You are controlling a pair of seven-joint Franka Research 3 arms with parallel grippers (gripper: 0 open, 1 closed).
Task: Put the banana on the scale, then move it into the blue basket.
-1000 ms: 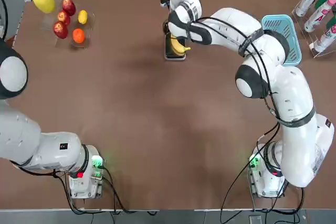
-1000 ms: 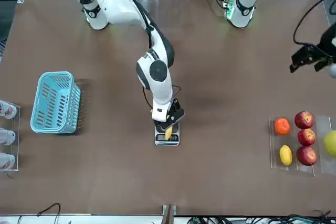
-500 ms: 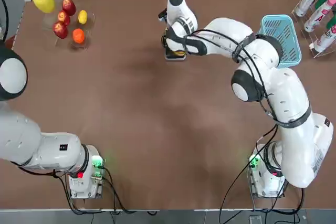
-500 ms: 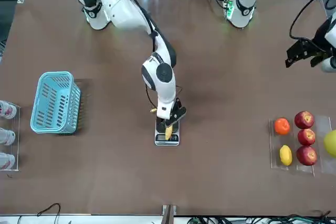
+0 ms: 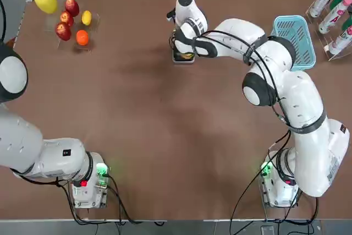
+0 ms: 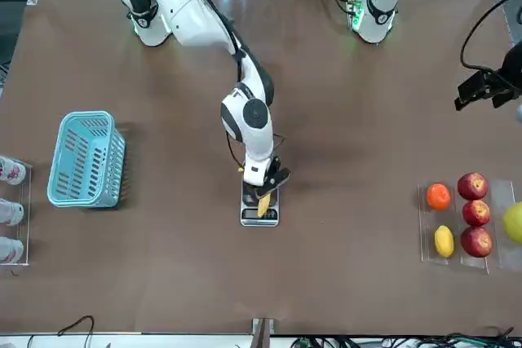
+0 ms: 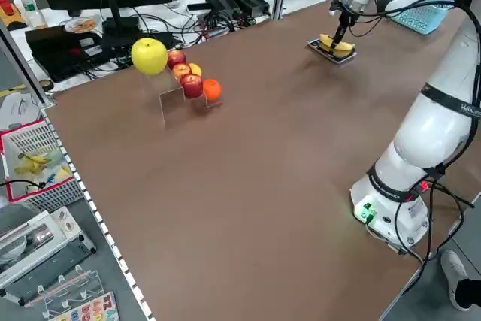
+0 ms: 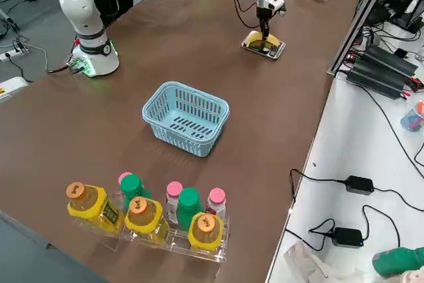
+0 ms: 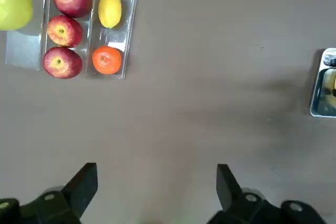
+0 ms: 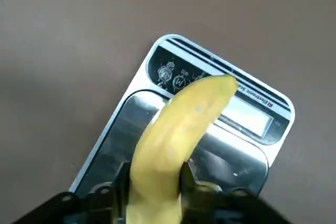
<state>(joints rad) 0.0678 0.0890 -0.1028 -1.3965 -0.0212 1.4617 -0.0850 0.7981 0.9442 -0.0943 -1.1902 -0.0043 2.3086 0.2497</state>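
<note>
The banana (image 10: pixel 178 124) lies on the scale (image 10: pixel 247 129), a small dark plate with a silver rim, at the far middle of the table (image 5: pixel 165 136). My right gripper (image 10: pixel 152 187) stands straight down over it, shut on the banana's near end, a finger pressed to each side. The front view shows the banana (image 6: pixel 263 204) on the scale (image 6: pixel 259 218) under that gripper (image 6: pixel 263 193). The blue basket (image 5: pixel 297 39) stands to the right of the scale, with nothing in it. My left gripper (image 9: pixel 155 192) hangs open high above the table's left side.
A clear rack (image 5: pixel 71 23) with red apples, an orange, a small lemon and a big yellow-green fruit stands at the far left corner. Bottles (image 8: pixel 146 220) stand in a row beyond the basket at the right edge. Bare brown table lies between the scale and the basket.
My right gripper has come down lower over the scale and its fingers have closed on the banana. The left gripper has shifted slightly and stays open.
</note>
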